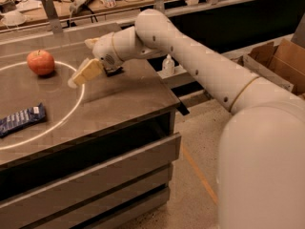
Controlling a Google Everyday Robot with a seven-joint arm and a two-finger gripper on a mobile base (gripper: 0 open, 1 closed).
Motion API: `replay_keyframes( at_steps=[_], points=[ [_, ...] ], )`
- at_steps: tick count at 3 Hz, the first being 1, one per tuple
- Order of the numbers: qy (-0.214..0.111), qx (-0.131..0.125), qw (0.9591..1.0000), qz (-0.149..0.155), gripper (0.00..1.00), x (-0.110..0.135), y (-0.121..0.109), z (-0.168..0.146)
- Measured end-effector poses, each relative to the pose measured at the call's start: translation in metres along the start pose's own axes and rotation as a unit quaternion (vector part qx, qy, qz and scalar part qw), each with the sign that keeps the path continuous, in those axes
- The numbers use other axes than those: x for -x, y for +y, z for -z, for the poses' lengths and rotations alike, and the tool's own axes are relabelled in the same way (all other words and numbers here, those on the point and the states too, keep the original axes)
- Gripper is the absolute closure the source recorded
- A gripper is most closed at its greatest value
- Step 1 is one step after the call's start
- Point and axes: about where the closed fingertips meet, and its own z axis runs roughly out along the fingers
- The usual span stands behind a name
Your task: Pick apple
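Hovering above the table (124, 97) left of centre, gripper (78, 80) sits right of the apple (40, 62), apart; open; blue packet (21, 119) lower left.

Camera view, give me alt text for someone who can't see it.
A white robot arm reaches over a dark table, its tool hovering beside a red apple, apart from it. The apple sits on the far edge of a white circle; a blue snack packet lies nearer the front.

End effector (82, 75) over table (128, 97), near apple (40, 62), apart.
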Motion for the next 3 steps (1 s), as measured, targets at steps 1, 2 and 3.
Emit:
replay_keyframes(
  at_steps=[1, 2, 3],
  points=[
    [-0.001, 0.015, 0.9999, 0.006, 0.0, 0.006, -0.014, -0.039],
    [-0.014, 0.019, 0.9997, -0.003, 0.0, 0.014, -0.033, -0.07],
    [-0.03, 0.026, 0.999, -0.021, 0.0, 0.021, -0.036, -0.1]
  ],
)
